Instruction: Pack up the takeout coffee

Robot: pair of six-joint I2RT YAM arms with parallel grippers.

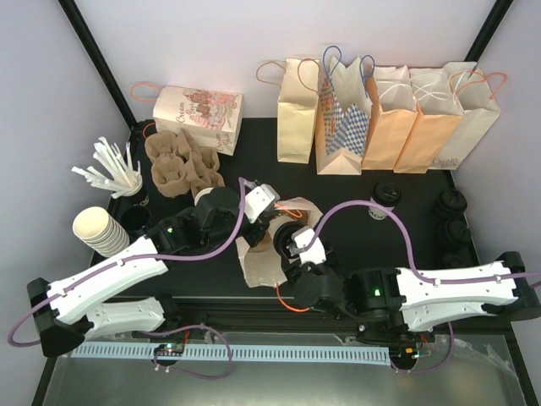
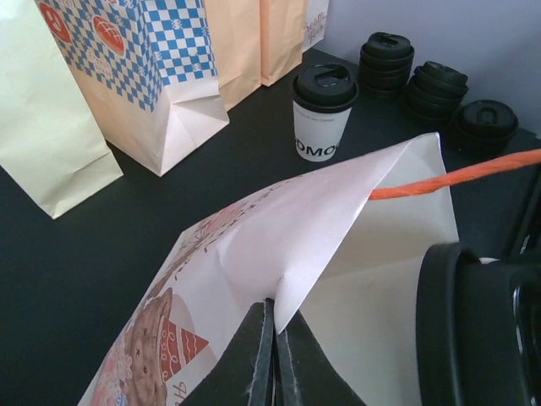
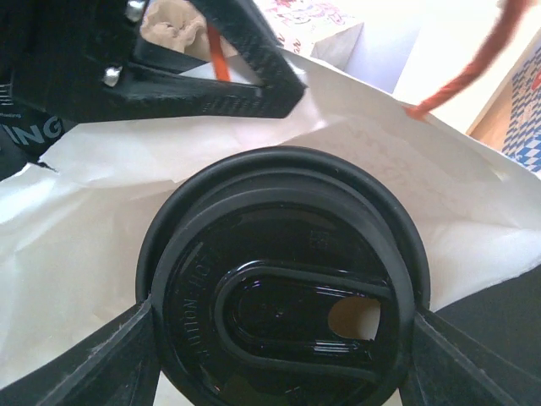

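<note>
A printed white paper bag with orange handles stands upright in the middle of the table, mouth up. My left gripper is shut on the bag's upper edge and lifts it; the pinch shows in the left wrist view. My right gripper is shut on a takeout coffee with a black lid, held at the bag's open mouth; its fingers press both sides of the cup. The lid also shows in the left wrist view. A second takeout coffee stands upright at the back right.
Several upright paper bags line the back. Stacks of loose black lids sit at the right. Cardboard cup carriers, a lying printed bag, a cup of stirrers and stacked lidless cups fill the left.
</note>
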